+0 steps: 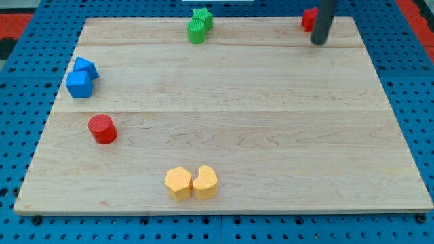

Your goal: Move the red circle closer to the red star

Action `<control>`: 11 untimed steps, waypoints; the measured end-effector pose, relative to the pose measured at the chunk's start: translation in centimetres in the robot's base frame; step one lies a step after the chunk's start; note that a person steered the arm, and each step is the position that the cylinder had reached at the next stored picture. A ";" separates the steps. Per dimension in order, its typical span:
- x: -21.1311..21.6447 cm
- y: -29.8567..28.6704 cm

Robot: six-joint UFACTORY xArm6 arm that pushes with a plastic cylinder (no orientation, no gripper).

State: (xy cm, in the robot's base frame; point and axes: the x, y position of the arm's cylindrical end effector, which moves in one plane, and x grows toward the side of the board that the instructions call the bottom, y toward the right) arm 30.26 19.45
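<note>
Camera view: red circle (102, 129) near left edge, red star (309, 18) top right beside my tip (317, 42).

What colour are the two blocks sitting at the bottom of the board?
Both blocks are yellow, side by side near the bottom edge in the camera view.

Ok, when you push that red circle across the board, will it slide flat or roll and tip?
The red circle stands on a flat end and looks squat, so it will probably slide rather than tip. Its round side may let it slip off my tip if pushed off-centre. The wooden board looks smooth, so it should move easily toward the red star.
</note>
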 end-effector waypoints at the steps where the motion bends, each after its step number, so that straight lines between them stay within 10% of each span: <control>1: 11.4 -4.3; 3: 25.3 -18.8; 7: 24.1 -40.7; 11: 11.2 -19.9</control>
State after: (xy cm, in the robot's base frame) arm 41.45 -0.46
